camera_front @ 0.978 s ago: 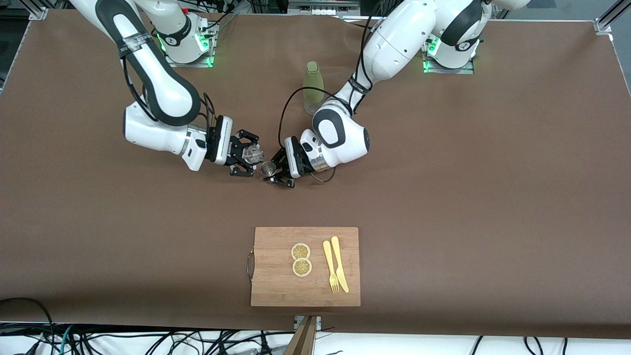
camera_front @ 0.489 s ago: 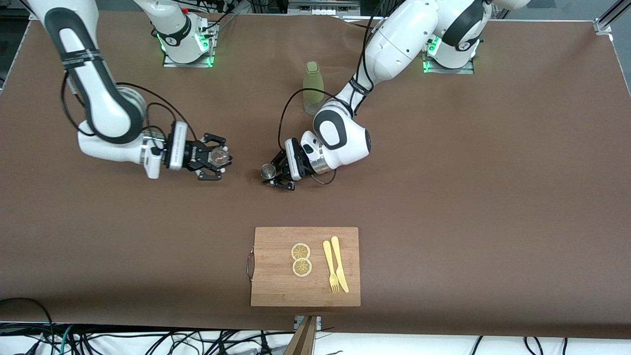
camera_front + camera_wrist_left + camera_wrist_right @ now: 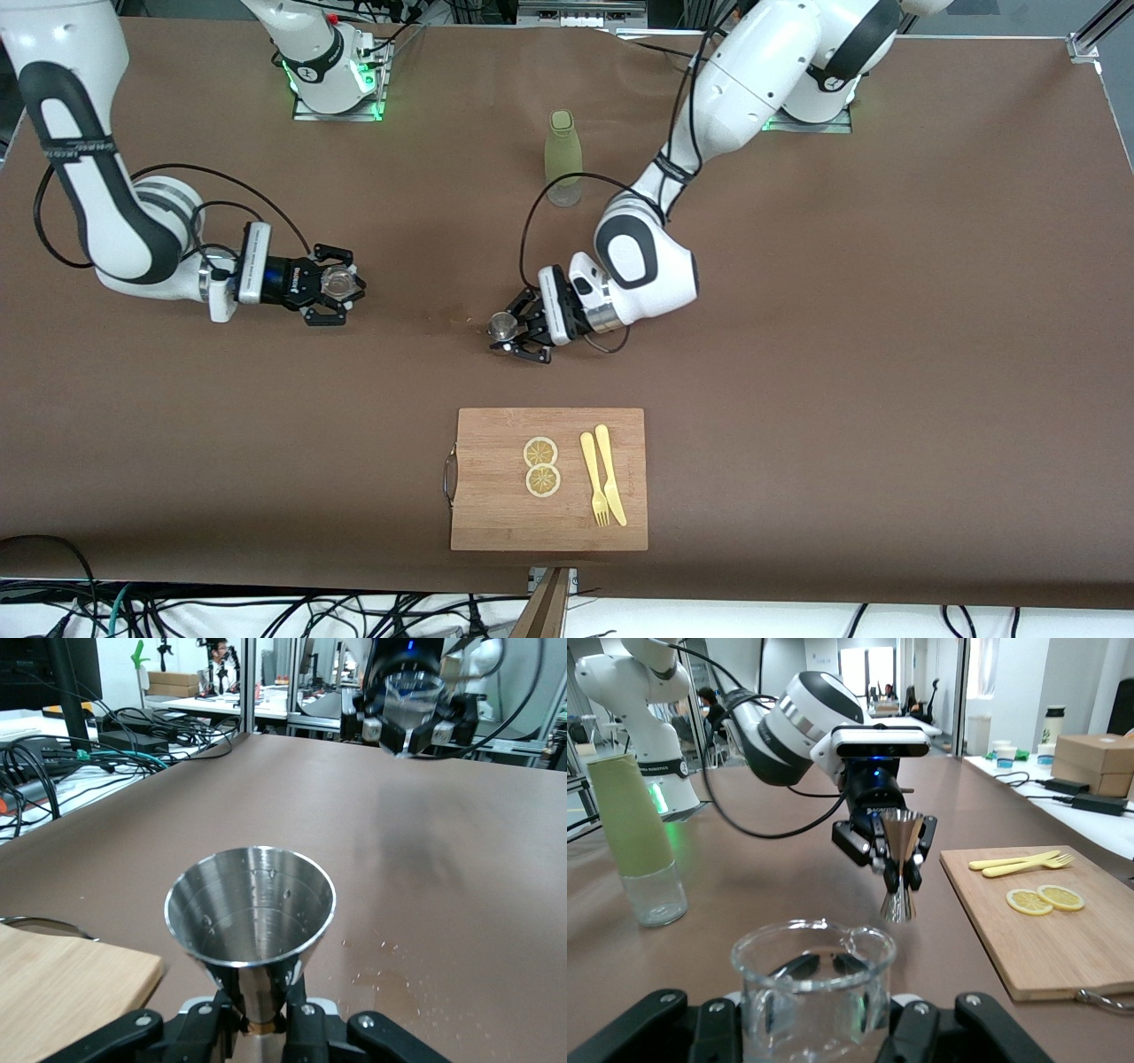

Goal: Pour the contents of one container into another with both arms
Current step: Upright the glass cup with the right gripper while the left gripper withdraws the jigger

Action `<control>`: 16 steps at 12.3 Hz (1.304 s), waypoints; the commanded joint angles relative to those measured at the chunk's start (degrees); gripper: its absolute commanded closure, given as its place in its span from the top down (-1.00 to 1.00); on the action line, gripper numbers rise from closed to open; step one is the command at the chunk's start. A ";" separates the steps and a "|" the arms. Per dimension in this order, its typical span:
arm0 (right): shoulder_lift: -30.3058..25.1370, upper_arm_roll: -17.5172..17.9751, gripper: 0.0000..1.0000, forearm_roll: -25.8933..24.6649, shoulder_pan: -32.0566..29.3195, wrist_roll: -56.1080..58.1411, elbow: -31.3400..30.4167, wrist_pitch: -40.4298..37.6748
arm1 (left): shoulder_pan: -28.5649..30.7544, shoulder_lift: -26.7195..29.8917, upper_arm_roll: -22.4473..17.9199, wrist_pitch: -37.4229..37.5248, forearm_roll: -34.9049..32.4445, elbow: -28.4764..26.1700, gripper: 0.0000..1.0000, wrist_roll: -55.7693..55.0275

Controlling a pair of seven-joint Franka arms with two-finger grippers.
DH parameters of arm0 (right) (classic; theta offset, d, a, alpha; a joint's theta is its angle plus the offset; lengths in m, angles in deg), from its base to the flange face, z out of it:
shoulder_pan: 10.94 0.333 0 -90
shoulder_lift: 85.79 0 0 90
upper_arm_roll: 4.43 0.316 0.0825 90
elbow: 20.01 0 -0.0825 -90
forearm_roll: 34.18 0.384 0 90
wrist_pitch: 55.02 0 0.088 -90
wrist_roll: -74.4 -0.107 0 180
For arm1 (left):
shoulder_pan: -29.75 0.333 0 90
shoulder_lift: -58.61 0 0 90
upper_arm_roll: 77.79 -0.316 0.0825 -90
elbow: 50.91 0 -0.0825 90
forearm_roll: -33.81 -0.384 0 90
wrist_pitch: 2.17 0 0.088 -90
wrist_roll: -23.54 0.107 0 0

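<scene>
My left gripper [image 3: 518,337] is shut on a steel double-cone jigger [image 3: 503,326], held upright over the table's middle; its open mouth [image 3: 250,904] looks empty but for droplets. The jigger [image 3: 901,864] and that gripper also show in the right wrist view. My right gripper [image 3: 332,285] is shut on a small clear glass beaker [image 3: 336,282], upright and well above the table toward the right arm's end. The beaker [image 3: 812,997] has a pouring lip; whether it holds liquid I cannot tell. Beaker and right gripper appear small in the left wrist view [image 3: 410,704].
A pale green bottle [image 3: 562,158] with a clear base stands near the robots' bases. A wooden cutting board [image 3: 549,478] nearer the camera carries two lemon slices [image 3: 541,466], a yellow fork and knife [image 3: 602,474]. Small droplets [image 3: 456,316] speckle the table between the grippers.
The right arm has swung away toward its own end of the table with the beaker, from right beside the jigger. The left gripper has shifted slightly nearer the camera with the jigger.
</scene>
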 commanded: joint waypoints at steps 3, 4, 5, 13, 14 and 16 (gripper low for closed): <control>9.21 -0.40 -0.85 -2.79 -7.80 6.27 5.28 -6.96 | 8.95 8.29 0.55 9.48 -7.69 -12.30 -1.00 4.69; 11.68 -0.49 -0.84 -3.94 -9.20 8.29 6.60 -7.58 | 11.24 9.61 0.55 11.85 -10.68 -14.31 -1.00 4.69; 13.01 -0.49 -0.84 -4.82 -9.91 9.18 6.62 -8.02 | 13.52 10.84 0.46 14.39 -12.88 -16.16 -1.00 4.77; 24.78 -1.19 -0.80 -7.20 -12.03 16.31 12.58 -7.32 | 31.27 14.71 0.11 29.17 -27.21 -24.87 -1.00 13.47; 25.58 -1.19 -0.80 -7.46 -12.03 16.57 13.38 -7.23 | 33.56 14.89 -0.06 31.10 -29.23 -25.23 -1.00 14.17; 26.37 -1.19 -0.80 -7.90 -12.03 17.54 13.47 -6.01 | 36.65 14.98 -1.64 35.05 -33.19 -25.14 -1.00 15.67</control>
